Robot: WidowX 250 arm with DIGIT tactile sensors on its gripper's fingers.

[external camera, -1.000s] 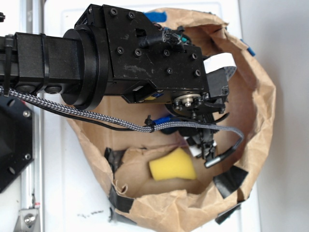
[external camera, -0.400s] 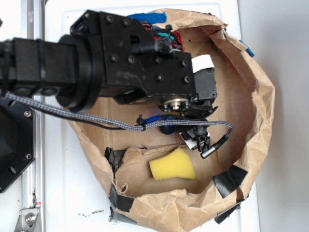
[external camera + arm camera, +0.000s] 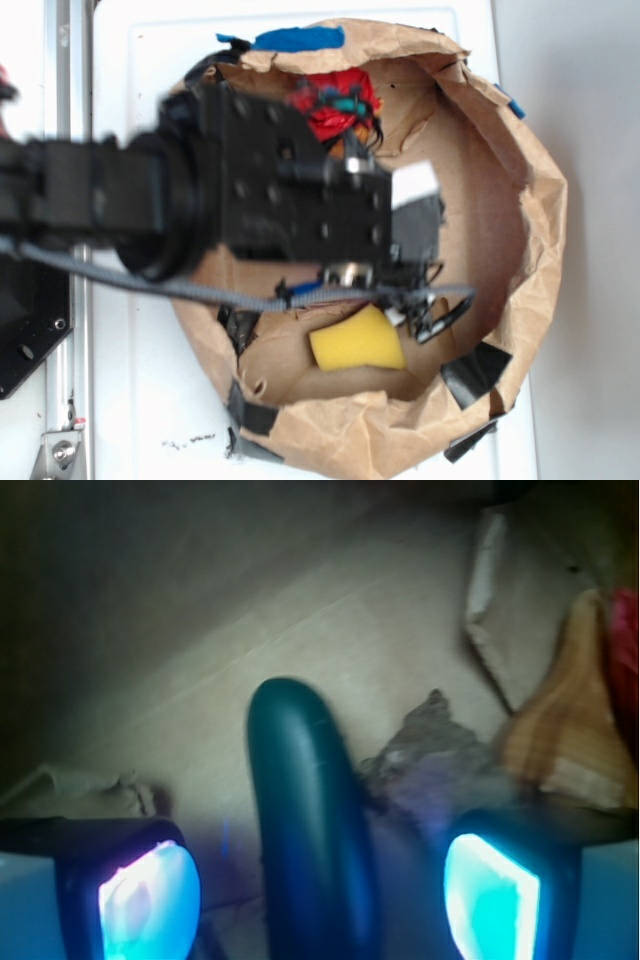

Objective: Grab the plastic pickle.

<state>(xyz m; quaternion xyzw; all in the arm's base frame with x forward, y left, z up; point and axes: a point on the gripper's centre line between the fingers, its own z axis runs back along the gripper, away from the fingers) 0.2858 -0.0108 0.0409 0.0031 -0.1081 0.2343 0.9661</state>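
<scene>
- The pickle [image 3: 310, 840] lay on the brown paper floor of the bag [image 3: 520, 190], its long body running straight away from the wrist camera and its rounded end pointing up the picture.
- The gripper [image 3: 318, 892] hung low over it with the jaws spread apart, one glowing pad [image 3: 150, 900] on each side of the pickle, so that a close would likely squeeze it across its narrow width.
- Neither pad touched the pickle; gaps showed on both sides, so nothing was grasped yet.
- A tan shell [image 3: 565, 730] sat well off to the right, clear of the jaws, and a rough grey lump lay just beside the pickle.
- From outside, the arm [image 3: 250, 200] was blurred and hid the pickle; the sponge [image 3: 357, 340] sat just below the gripper and apart from it.
- Judged from this, the approach was lined up and the closing step remained.
</scene>
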